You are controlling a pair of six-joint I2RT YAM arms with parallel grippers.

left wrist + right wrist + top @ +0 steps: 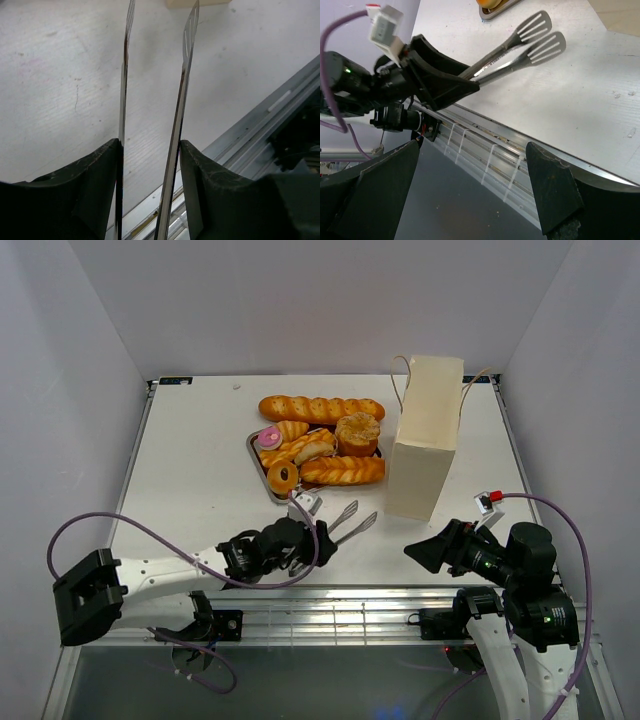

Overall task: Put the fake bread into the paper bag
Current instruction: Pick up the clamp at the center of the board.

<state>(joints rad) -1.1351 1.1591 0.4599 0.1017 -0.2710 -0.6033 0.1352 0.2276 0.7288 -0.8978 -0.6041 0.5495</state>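
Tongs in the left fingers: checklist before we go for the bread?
1. Grip: left gripper fingers pin both arms of the metal tongs: ok.
2. Tips of the tongs apart: ok, gap visible.
3. Target: fake bread lies exposed on the tray: ok.
4. Drop point: paper bag upright beside the tray: ok.
5. Bag mouth open: cannot tell.
6. Other arm: right gripper open, apart from the bag: ok.
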